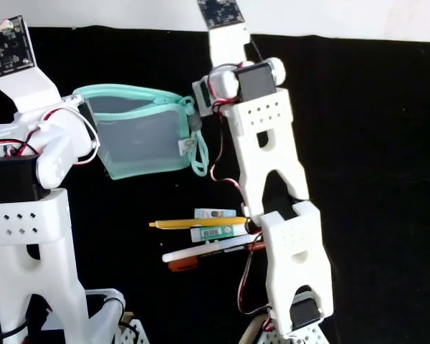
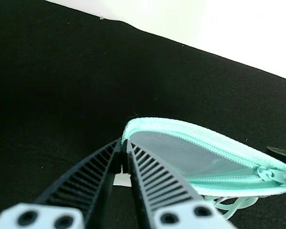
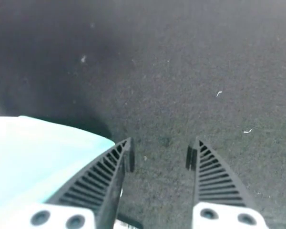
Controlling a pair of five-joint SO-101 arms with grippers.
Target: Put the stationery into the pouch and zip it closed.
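A mint-green mesh pouch (image 1: 140, 140) hangs above the black table, top edge up. My left gripper (image 1: 86, 115) is shut on the pouch's left end; the left wrist view has the fingers pinching the pouch (image 2: 190, 152) at its corner, with my left gripper (image 2: 124, 143) closed there. The zip pull (image 2: 271, 174) and a cord loop (image 1: 198, 154) sit at the far end. My right gripper (image 1: 195, 115) is at that far end, and my right gripper (image 3: 161, 152) stands open beside the pouch (image 3: 33, 162), holding nothing. The stationery lies lower down: a yellow pen (image 1: 193, 223), small boxes (image 1: 218, 233), a white pen (image 1: 208, 249).
A reddish-brown marker (image 1: 183, 264) lies at the front of the stationery pile, partly under the right arm (image 1: 294, 244). The left arm's white base (image 1: 29, 236) stands at the front left. Bare black cloth (image 1: 373, 143) spreads to the right.
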